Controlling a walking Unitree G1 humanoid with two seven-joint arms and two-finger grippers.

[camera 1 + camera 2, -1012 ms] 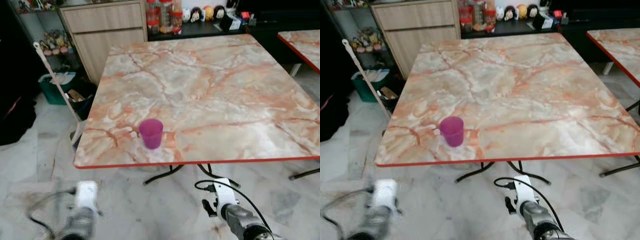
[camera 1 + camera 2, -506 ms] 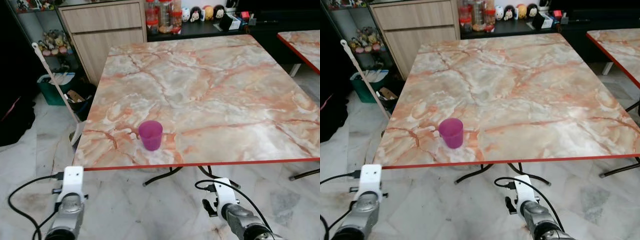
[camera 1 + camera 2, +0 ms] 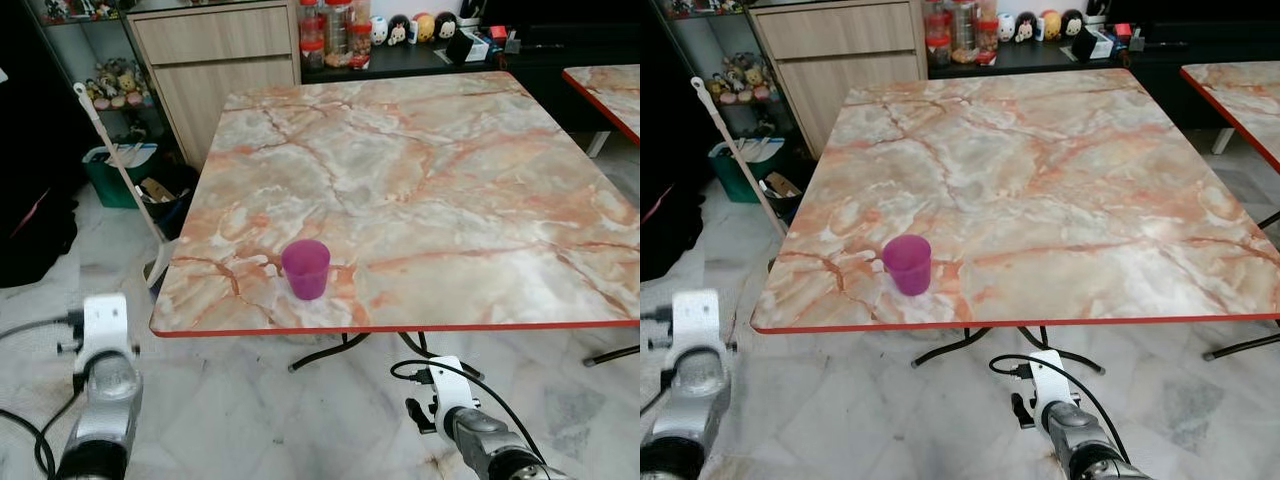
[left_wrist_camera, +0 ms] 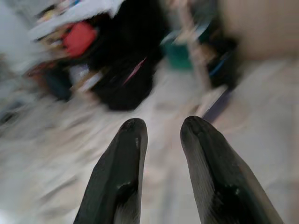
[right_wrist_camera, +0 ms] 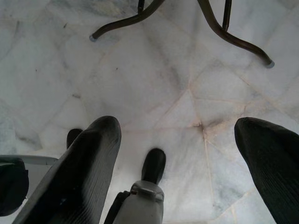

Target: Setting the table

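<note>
A purple cup (image 3: 305, 268) stands upright on the marble table (image 3: 420, 180), near the front red edge and left of the middle. Nothing else is on the table. My left arm (image 3: 103, 350) is low at the left, beside the table's front left corner and apart from the cup. In the blurred left wrist view my left gripper (image 4: 163, 128) has a narrow gap between its fingers, nothing in it, and points at the floor and dark clutter. My right arm (image 3: 452, 395) hangs below the table's front edge. My right gripper (image 5: 176, 126) is wide open over the floor tiles.
The table's dark metal legs (image 5: 224, 28) spread over the marble floor under the front edge. A wooden cabinet (image 3: 215, 60), a green bin (image 3: 112, 175) and a leaning mop handle (image 3: 120, 170) stand at the back left. A second table (image 3: 610, 85) is at the right.
My left arm has swung out to the left and risen a little, from below the table's front edge to beside its corner. The cup and my right arm have not moved.
</note>
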